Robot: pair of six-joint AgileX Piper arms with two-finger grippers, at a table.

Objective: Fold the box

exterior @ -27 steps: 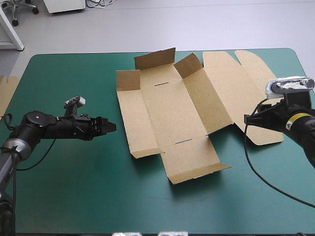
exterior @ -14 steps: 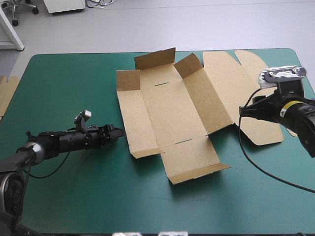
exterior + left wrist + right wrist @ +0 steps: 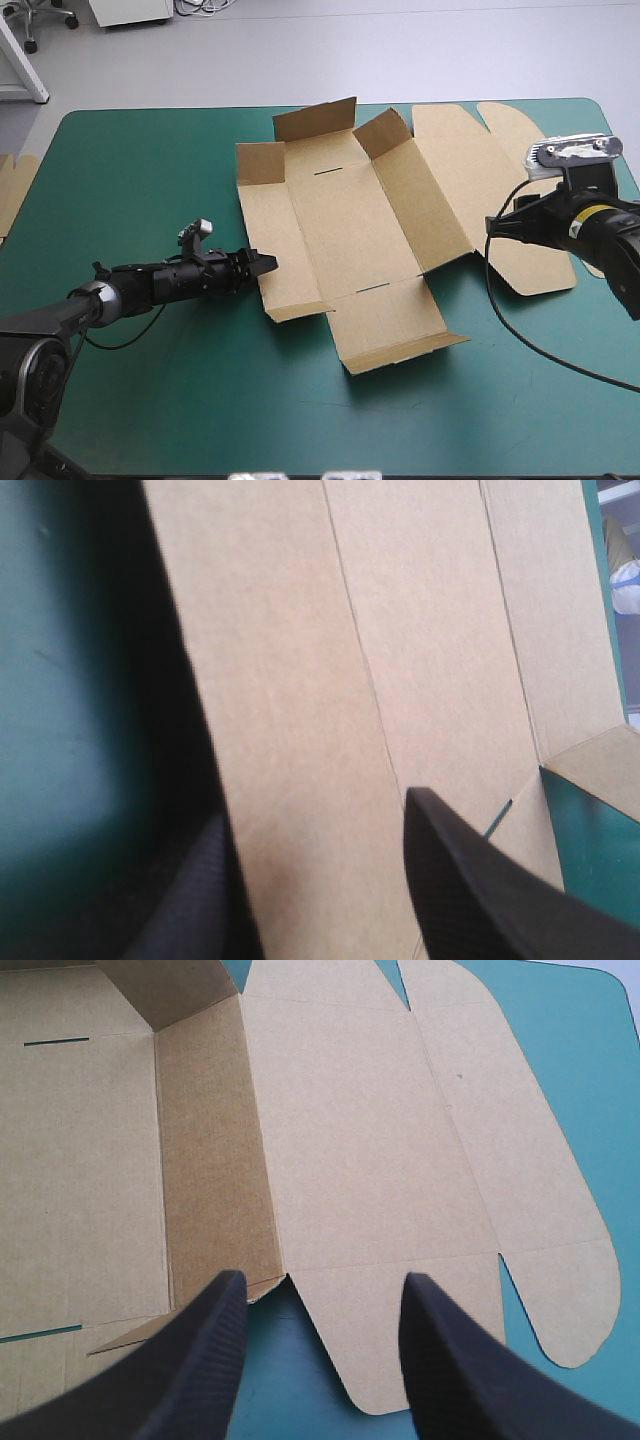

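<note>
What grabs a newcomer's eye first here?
The brown box sprawls across the middle of the teal-green table, mostly flat with a few far flaps raised. The left gripper sits low at its left edge, open; the right gripper, also open, hovers by the flat lid on the right.

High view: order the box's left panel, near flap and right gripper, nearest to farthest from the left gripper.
1. Left panel, just ahead of the left gripper.
2. Near flap, toward the table's near edge.
3. Right gripper, across the box.
</note>
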